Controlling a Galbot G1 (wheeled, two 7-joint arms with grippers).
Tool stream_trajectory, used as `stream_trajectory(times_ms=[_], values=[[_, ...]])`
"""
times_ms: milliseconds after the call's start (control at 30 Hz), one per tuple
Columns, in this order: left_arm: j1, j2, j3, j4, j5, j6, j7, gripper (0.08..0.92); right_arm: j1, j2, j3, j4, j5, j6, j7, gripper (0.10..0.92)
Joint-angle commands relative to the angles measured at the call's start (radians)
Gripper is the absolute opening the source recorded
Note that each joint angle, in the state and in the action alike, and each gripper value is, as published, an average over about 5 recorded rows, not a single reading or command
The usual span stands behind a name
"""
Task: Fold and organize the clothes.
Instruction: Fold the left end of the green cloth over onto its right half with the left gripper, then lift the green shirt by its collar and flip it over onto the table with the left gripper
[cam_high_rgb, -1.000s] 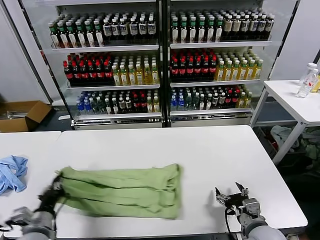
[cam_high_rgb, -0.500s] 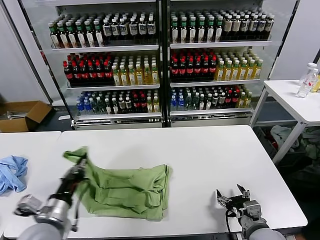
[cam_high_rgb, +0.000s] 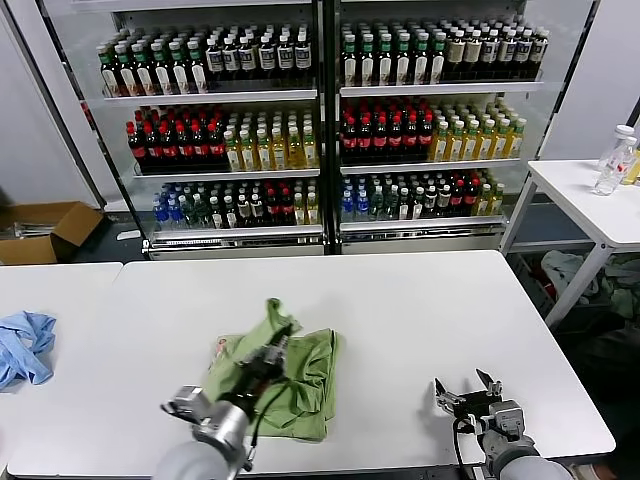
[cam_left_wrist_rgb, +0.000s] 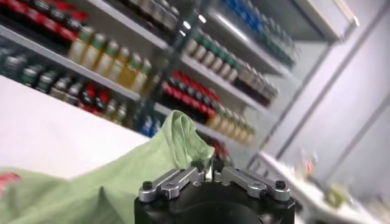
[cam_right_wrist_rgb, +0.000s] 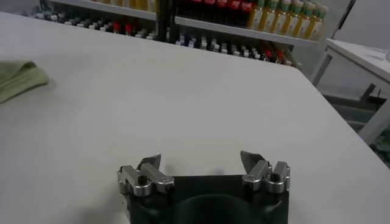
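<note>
The left gripper (cam_high_rgb: 281, 340), pinched shut, is lifting a fold of the shirt (cam_high_rgb: 305, 375) toward three o'clock (mid-table). The right gripper (cam_high_rgb: 466, 392) is idling open at five o'clock; thin cloth may be slipping free

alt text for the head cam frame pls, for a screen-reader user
The left hand pinches a corner of a green shirt and lifts it over the rest of the shirt on a white table. The right hand waits open near the table's front edge. Drink coolers stand behind.
</note>
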Motion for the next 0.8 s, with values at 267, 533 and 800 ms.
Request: stream_trajectory(times_ms=[267,533,800], values=[[0.078,0.018,-0.007,-0.018,0.298,-0.083,-0.004,0.426,0.006,0.002,0.0,-0.007,0.0,0.003,-0.006,0.823],[0.134,0.058,-0.314,0.081,0.182,-0.127,-0.15,0.66,0.011,0.007,-0.006,-0.011,-0.001,0.005,-0.005,0.823],[0.148,0.047,-0.384,0.077,-0.189,0.098,-0.168,0.818,0.015,0.008,-0.01,-0.011,-0.001,0.006,-0.004,0.823]])
